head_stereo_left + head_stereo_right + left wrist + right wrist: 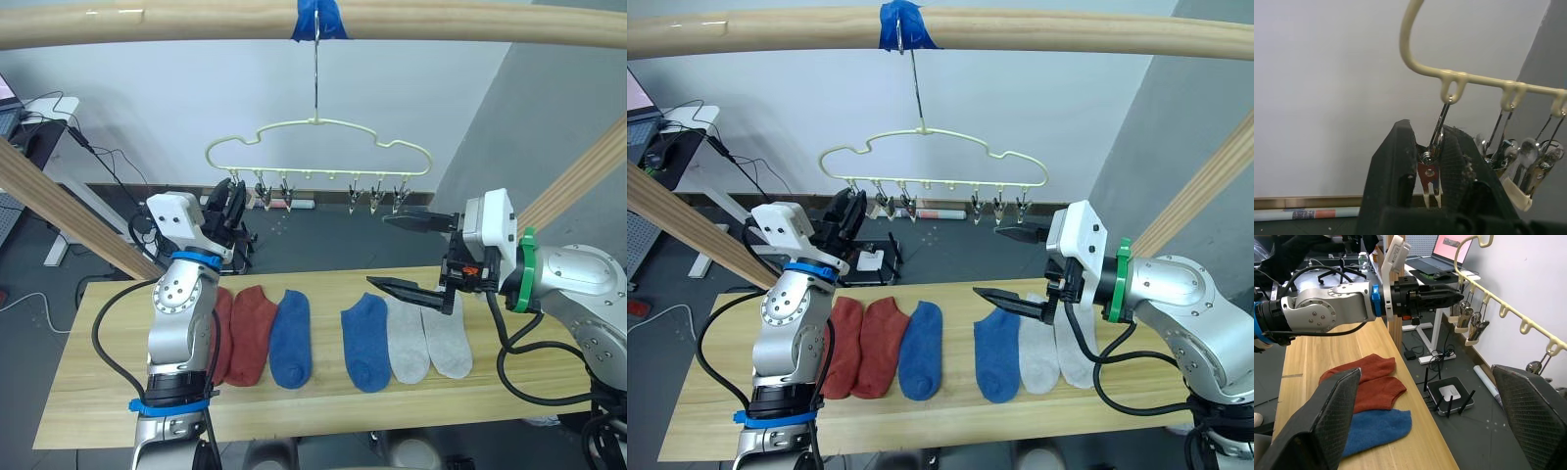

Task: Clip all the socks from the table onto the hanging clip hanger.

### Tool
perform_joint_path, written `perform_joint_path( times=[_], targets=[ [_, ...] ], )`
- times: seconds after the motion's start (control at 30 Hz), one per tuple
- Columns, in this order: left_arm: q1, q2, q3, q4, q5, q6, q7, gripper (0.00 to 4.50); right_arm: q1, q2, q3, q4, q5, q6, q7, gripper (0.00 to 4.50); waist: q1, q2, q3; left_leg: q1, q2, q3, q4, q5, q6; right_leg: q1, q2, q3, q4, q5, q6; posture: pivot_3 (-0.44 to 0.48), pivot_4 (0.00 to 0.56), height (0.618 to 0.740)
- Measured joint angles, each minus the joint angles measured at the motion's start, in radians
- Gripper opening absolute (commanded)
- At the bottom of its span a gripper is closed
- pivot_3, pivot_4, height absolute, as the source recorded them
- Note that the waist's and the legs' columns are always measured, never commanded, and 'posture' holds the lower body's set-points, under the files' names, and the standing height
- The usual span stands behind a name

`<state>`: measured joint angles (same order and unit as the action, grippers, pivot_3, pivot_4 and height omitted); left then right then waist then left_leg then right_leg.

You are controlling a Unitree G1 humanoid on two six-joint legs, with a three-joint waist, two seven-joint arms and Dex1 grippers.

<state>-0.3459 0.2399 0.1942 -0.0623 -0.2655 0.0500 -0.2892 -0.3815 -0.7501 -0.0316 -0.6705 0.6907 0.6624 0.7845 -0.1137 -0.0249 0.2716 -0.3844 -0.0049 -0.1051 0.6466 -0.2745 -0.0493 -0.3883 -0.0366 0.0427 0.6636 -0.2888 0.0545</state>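
Flanking clip hanger (318, 147) — wooden poles (59, 211).

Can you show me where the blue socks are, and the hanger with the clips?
blue socks (290, 338), left eye view, middle of the left blue sock.
clip hanger (315, 123), left eye view, top of its cream wire outline.

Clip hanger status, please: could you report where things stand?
Left gripper shut on clip. Right gripper open, empty. Six socks on table. Nothing obstructing.

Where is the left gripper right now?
In the left eye view the left gripper is raised above the table's left side at the clip hanger's leftmost clip; the left wrist view shows its fingers around that clip.
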Motion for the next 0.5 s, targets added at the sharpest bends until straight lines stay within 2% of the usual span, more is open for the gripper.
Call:
perform_joint_path(
  times=[0.37,0.5],
  targets=[
    [-0.001,0.001,0.000,-0.006,0.000,0.000,-0.006,0.01,0.046,0.004,0.000,-0.002,-0.004,0.000,-0.002,4.50,0.000,0.000,0.000,0.000,0.000,0.000,0.000,0.000,0.000,0.000,0.000,0.000,0.000,0.000,0.000,-0.254,0.277,0.740],
    [0.004,0.019,-0.002,-0.016,0.006,0.005,-0.006,0.01,0.170,-0.021,0.023,0.033,-0.122,-0.001,-0.073,4.50,0.002,-0.001,0.001,-0.001,0.000,0.000,0.000,0.000,0.000,-0.001,0.000,0.000,0.000,0.000,0.000,-0.237,0.290,0.740]
  ],
)
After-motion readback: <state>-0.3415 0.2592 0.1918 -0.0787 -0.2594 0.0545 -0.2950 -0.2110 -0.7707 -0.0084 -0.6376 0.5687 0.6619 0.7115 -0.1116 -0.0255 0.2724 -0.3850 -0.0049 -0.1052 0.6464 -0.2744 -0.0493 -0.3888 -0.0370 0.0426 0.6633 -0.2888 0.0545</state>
